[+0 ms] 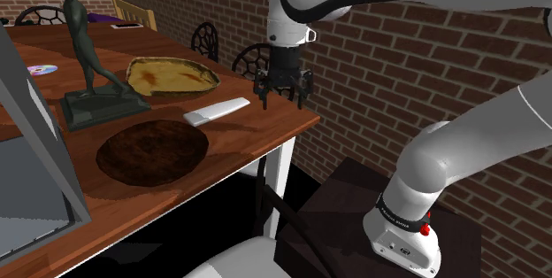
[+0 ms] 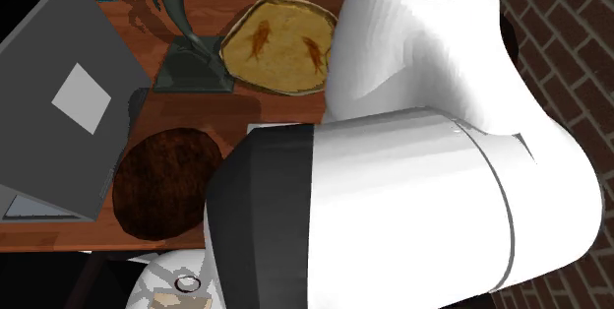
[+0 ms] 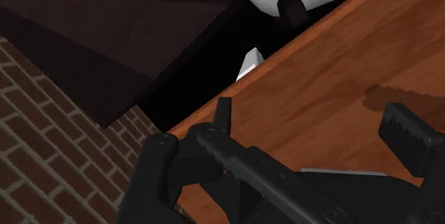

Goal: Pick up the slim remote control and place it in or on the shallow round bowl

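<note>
— Jaws open or shut?

— Open. The fingers (image 3: 410,135) stand well apart and clasp nothing. The gripper (image 1: 283,101) hovers over the table (image 1: 261,133) near its edge, touching neither wood nor remote, and bare wood lies between the fingers in the wrist view.

— And the remote?

— The remote (image 1: 217,111) lies flat on the table, below the jaws and just off to one side, untouched. Past it, farther from the jaws, sits the bowl (image 1: 152,150), dark, round and low-rimmed. A yellow dish (image 1: 172,77) and a statue (image 1: 84,50) stand farther off.

— How will the remote handle?

— By the look of it, light and stiff: a thin pale bar with a smooth shell, likely a little slippery. It sits low on the wood, so the fingertips would need to come down almost to the table to catch its sides.

— Where should the jaws take hold?

— Across the narrow width, near the middle of its length, so neither end dips once it leaves the table. The present opening looks wider than the bar. The jaws would have to turn square to its long edges first, since it lies at a slant to the table's edge.
</note>
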